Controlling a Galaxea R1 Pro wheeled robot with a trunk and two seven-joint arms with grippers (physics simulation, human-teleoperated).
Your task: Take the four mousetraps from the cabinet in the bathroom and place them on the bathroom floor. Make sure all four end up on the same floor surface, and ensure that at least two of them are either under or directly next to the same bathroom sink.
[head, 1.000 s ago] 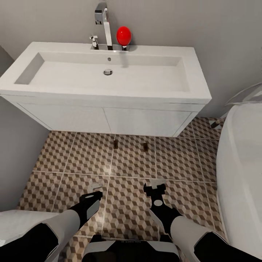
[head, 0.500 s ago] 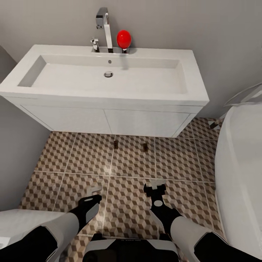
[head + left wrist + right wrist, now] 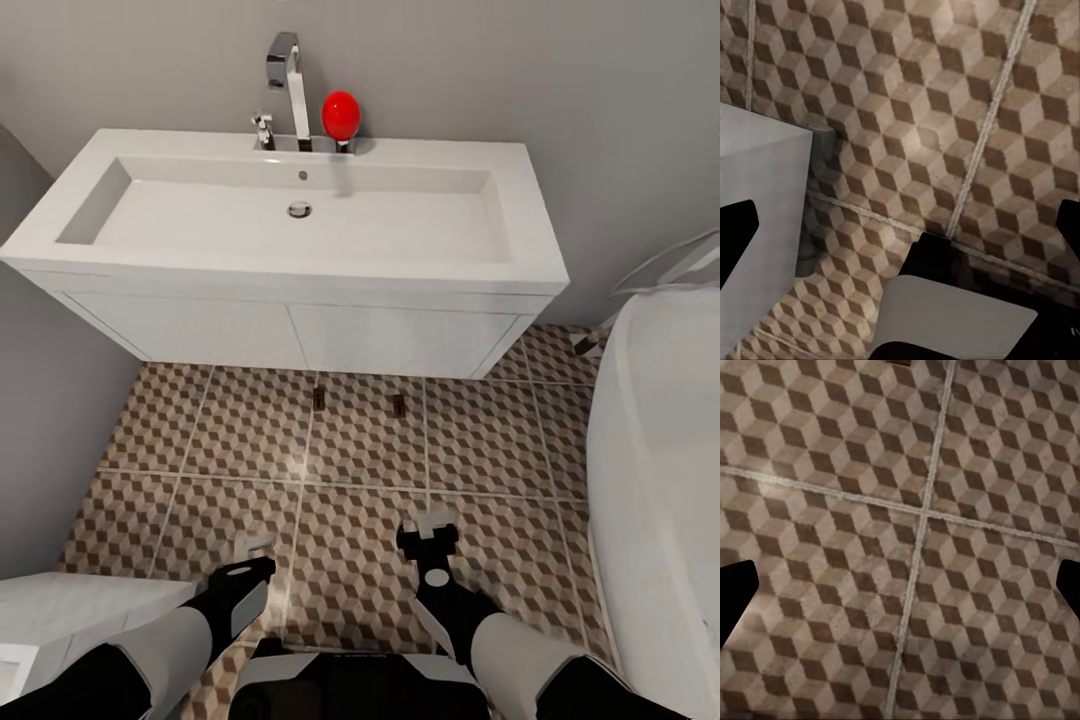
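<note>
Two mousetraps are down: first mousetrap and second mousetrap both lie flat on the bathroom floor, just in front of the white vanity unit that carries the sink. From your right gripper they sit well ahead, toward the vanity; the second one is nearly straight ahead of it, the first ahead and off to its left. From your left gripper both are ahead and to its right. The two traps are apart from each other, roughly side by side.

Both of your grippers hang low over the tiles, nothing between the fingers. In the right wrist view the dark fingertips sit at opposite edges with bare tile between, so the jaws are spread wide. Same in the left wrist view: fingertips far apart, empty. A small dark sliver at the edge of the right wrist view may be a trap; too cropped to be sure.

White cabinet is beside your left arm, bathtub off to the right of your right arm.
</note>
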